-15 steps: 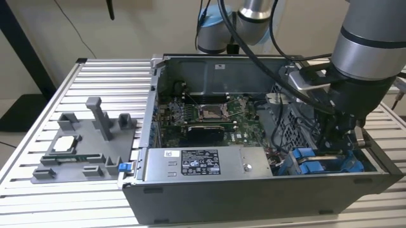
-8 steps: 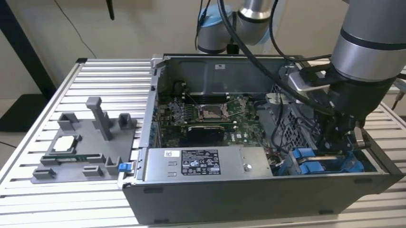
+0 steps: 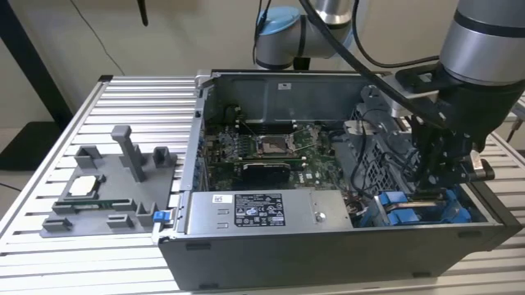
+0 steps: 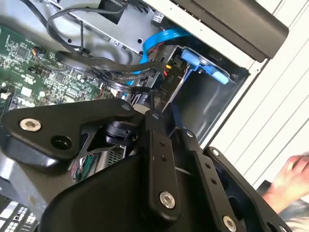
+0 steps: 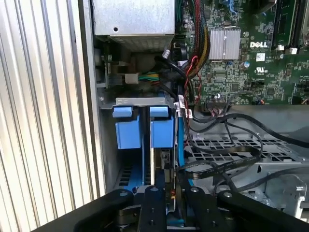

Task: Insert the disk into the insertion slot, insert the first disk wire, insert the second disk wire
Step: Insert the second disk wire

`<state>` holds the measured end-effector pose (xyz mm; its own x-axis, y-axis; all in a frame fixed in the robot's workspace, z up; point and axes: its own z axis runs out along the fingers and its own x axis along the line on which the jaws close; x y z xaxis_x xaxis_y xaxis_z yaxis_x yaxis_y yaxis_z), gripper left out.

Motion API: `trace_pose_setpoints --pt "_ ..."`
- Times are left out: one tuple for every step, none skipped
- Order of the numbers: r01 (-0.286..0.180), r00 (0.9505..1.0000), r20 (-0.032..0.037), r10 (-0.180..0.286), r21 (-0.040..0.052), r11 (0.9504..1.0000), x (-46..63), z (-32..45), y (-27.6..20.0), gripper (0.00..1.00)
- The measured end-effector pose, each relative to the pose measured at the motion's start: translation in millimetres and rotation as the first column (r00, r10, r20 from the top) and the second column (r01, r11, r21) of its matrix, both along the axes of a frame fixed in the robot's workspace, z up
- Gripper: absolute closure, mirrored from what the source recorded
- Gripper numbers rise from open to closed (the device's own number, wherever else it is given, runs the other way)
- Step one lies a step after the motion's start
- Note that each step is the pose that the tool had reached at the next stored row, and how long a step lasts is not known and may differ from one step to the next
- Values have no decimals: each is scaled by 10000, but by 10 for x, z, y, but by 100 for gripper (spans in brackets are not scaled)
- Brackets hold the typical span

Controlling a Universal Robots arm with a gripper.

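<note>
Arm bent downward; gripper lowered — fingers close together.

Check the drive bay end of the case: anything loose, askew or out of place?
A person's hand shows beside the case in the second wrist view, near the working arm. Black cables lie loose across the perforated cage. The end effector sits low at the blue-railed insertion slot.

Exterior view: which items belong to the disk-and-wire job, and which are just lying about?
Job:
- insertion slot with blue rails
- hand, lowered at the slot
- black wires beside the bay

Lying about:
- power supply box
- grey fixture on the table
- motherboard
</note>
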<state>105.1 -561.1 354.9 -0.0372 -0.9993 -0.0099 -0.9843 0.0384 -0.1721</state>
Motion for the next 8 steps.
trace_pose_setpoints --pt "-1 10000 -40 1 -2 10000 6 1 -1 0" --pt "-1 9999 -167 1 -3 10000 13 2 -1 0" --pt "-1 9995 -328 1 0 10000 22 1 -1 0" --pt "-1 9990 -453 1 3 10000 31 2 -1 0" --pt "-1 9984 -558 2 16 10000 40 8 -1 0" --pt "0 9980 -638 3 36 10000 47 12 -2 0" --pt "-1 9974 -724 4 47 10000 54 22 -3 0" --pt "0 9968 -794 4 55 10000 59 36 -4 0"
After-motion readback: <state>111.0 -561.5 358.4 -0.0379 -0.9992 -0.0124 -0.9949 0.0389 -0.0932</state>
